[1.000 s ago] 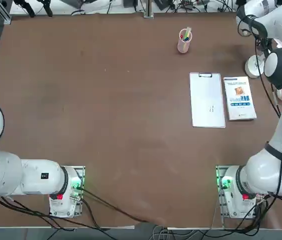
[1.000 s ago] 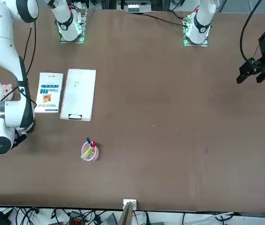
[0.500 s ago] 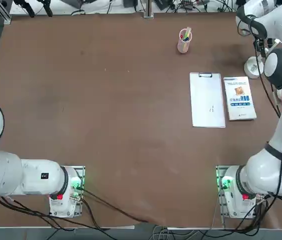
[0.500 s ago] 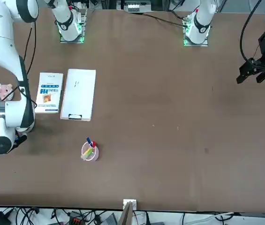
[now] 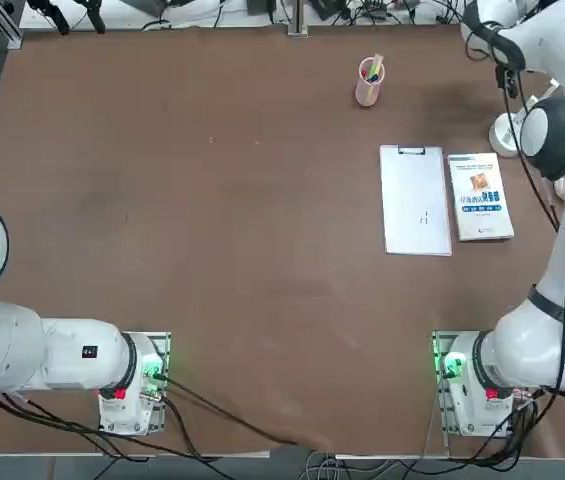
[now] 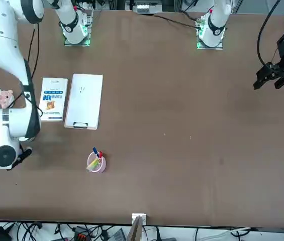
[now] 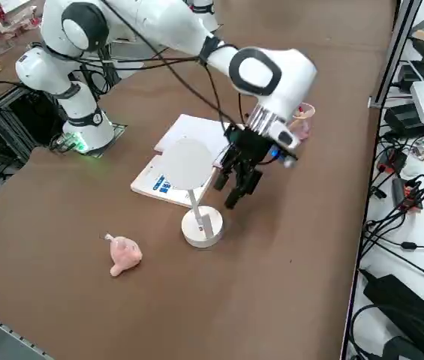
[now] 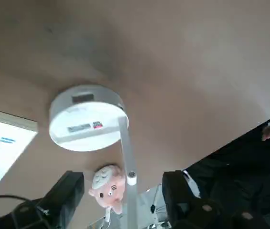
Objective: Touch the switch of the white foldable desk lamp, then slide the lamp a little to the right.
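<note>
Lamp (image 7: 201, 237) stands mid-frame in the side view, the right pincer (image 7: 227, 192) spread wide beside it; a push too high on its thin stem could topple it.

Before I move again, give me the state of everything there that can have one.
Right jaws: wide open, beside the lamp.
White desk lamp: standing on its round base, head raised, not gripped.
Clipboard: lying flat.
White book: closed, cover up, beside the clipboard.
Pink pen cup: upright, holding pens.
Pink plush toy: resting on the table, apart from the lamp.
</note>
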